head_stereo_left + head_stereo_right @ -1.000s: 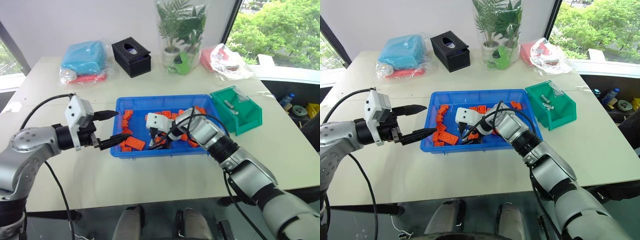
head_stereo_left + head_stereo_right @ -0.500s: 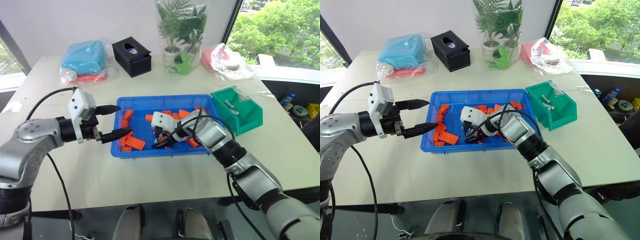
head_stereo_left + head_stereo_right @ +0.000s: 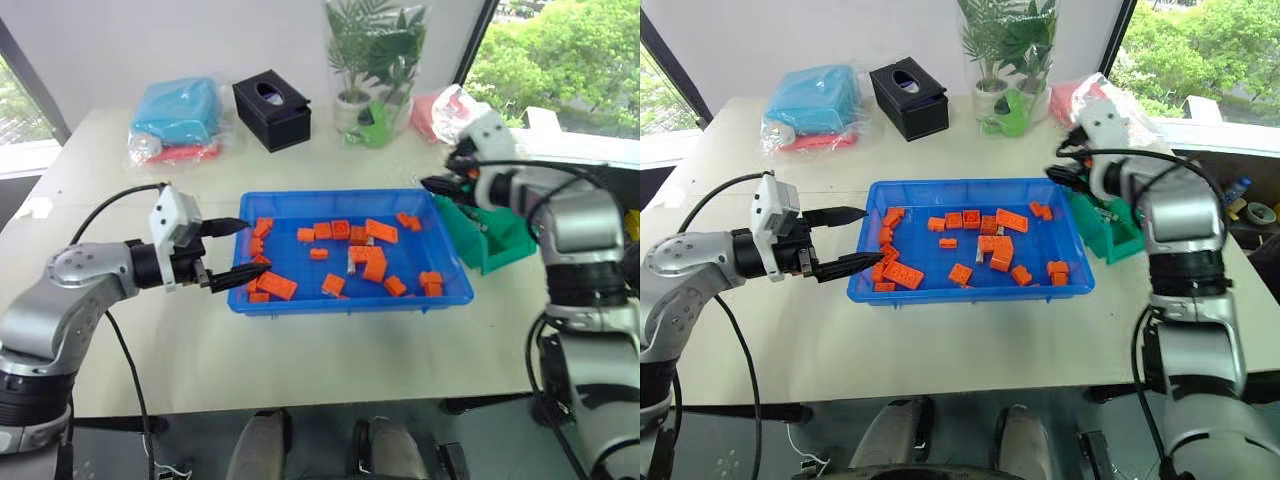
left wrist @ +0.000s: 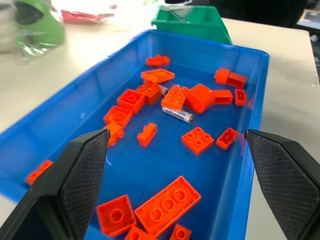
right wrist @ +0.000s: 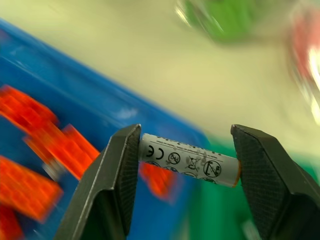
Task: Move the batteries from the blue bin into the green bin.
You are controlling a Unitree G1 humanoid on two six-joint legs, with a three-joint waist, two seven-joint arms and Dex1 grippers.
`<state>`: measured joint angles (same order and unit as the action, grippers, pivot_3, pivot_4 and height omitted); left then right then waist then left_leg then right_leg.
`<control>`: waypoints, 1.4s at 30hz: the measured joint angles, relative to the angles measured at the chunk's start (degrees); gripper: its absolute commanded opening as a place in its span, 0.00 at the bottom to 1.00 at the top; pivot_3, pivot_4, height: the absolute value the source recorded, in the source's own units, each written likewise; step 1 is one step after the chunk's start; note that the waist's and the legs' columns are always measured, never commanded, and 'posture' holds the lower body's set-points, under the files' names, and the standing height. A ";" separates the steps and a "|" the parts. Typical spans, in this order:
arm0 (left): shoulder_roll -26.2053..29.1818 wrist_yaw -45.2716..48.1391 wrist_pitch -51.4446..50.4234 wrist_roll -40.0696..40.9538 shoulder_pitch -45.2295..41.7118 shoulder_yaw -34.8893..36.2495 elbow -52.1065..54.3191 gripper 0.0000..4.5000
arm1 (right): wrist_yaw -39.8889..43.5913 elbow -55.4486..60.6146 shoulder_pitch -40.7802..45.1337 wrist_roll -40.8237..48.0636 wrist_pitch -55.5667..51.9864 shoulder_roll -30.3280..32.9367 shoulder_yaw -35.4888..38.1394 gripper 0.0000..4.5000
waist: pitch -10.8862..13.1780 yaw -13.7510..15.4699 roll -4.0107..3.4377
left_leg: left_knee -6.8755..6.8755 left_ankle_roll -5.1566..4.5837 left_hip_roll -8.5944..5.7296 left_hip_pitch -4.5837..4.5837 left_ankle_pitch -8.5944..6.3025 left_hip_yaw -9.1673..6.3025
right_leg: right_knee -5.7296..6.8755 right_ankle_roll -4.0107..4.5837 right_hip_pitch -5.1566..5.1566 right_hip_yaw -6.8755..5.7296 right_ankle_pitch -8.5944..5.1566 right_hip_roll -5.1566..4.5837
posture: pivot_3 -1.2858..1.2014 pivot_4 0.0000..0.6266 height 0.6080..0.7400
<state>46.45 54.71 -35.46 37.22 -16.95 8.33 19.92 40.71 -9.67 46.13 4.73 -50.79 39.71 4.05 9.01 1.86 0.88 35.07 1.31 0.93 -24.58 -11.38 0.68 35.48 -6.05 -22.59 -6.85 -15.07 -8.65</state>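
The blue bin (image 3: 340, 301) sits mid-table and holds several orange bricks (image 3: 379, 232). One of the batteries (image 4: 176, 114), a small silver cylinder, lies among the bricks. My right gripper (image 3: 440, 186) hovers over the blue bin's far right corner, beside the green bin (image 3: 497, 243), which my right arm partly covers. It is shut on another battery (image 5: 187, 161), held end to end between the fingers (image 5: 120, 170). My left gripper (image 3: 240, 250) stands open at the blue bin's left rim, holding nothing.
Along the table's far edge stand a teal wrapped bundle (image 3: 178, 112), a black box (image 3: 272, 100), a bagged plant (image 3: 375, 55) with a light green scoop (image 3: 372, 128), and a red and white bag (image 3: 452, 108). Bare tabletop lies in front of the blue bin.
My right gripper has closed on a battery, lifted out of the blue bin and swung right towards the green bin. The left gripper has hardly moved.
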 measured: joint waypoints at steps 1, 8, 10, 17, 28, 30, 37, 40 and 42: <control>-0.16 -0.06 -0.03 0.04 0.02 0.00 0.15 1.00 | -0.56 -0.44 -0.70 0.01 0.37 0.77 0.84 0.49 | 0.00 -0.17 0.00 | -0.01 0.00 0.04 0.04 0.00 0.03 | 0.00 0.04 0.00 -0.01 0.03 0.04 | 0.52 0.24 0.40; -0.42 -0.92 -0.98 0.96 -0.34 0.00 0.66 1.00 | -4.85 -7.63 -1.63 0.14 5.16 1.04 2.33 0.92 | 0.00 -1.25 0.02 | 0.03 0.00 0.20 0.10 0.00 0.20 | -0.19 0.00 -0.11 -0.03 0.11 0.02 | 0.52 0.24 0.40; -0.41 -1.19 -1.46 1.04 -0.70 0.00 0.97 1.00 | -5.60 -10.42 -1.62 0.03 7.16 0.59 2.09 0.98 | 0.00 -1.24 0.02 | 0.04 -0.03 0.20 0.08 -0.01 0.28 | -0.23 -0.03 -0.14 -0.02 0.16 0.01 | 0.52 0.24 0.40; 0.04 -1.47 -2.25 2.10 -0.63 0.64 2.14 1.00 | -1.81 -6.78 -0.57 3.38 8.15 -0.66 1.42 0.98 | 0.02 -1.30 0.00 | 0.04 -0.09 0.45 0.08 -0.01 0.41 | -0.22 0.17 -0.12 -0.01 0.33 0.06 | 0.52 0.24 0.40; 0.31 -3.24 -3.14 2.54 2.10 2.25 5.09 1.00 | 4.86 21.01 -4.56 19.38 -16.52 -7.22 -8.42 0.98 | -0.13 -0.79 0.26 | 0.07 -0.04 0.69 0.04 -0.08 0.57 | -0.33 0.29 -0.37 -0.09 0.41 0.06 | 0.52 0.24 0.40; 0.31 -3.52 -3.16 2.80 2.46 2.34 5.09 1.00 | 5.50 21.74 -6.74 18.59 -14.53 -5.90 -12.36 0.98 | -0.13 -0.83 0.25 | 0.09 -0.03 0.70 0.04 -0.08 0.67 | -0.41 0.21 -0.39 -0.08 0.37 0.00 | 0.52 0.24 0.40; 0.48 -4.05 -3.26 3.28 1.80 2.67 5.13 1.00 | 12.26 8.32 -1.53 8.00 6.79 -3.02 -24.08 0.98 | -0.10 -1.23 0.22 | 0.05 0.00 0.84 0.04 -0.10 1.02 | -0.39 0.12 -0.64 -0.14 0.45 0.04 | 0.52 0.24 0.40; 0.48 -4.24 -3.25 3.29 1.35 2.65 5.10 1.00 | 15.70 2.11 1.46 4.53 14.61 -3.27 -27.03 0.98 | -0.12 -1.21 0.25 | 0.06 0.00 0.86 0.09 -0.11 1.03 | -0.29 0.28 -0.64 -0.16 0.62 0.09 | 0.52 0.24 0.40; 0.47 -4.37 -3.25 3.28 1.22 2.59 5.10 1.00 | 18.21 -3.90 3.79 1.65 20.91 -4.28 -28.97 0.98 | -0.11 -1.24 0.25 | 0.06 -0.02 0.86 0.08 -0.10 1.05 | -0.29 0.26 -0.66 -0.16 0.64 0.10 | 0.52 0.24 0.40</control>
<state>46.91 50.34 -38.71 40.50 -15.73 10.92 25.02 58.92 -13.57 49.92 6.37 -29.87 35.42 -24.93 8.90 0.62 1.13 35.13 1.29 1.79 -24.50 -11.48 1.73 35.20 -5.80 -23.25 -7.01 -14.43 -8.55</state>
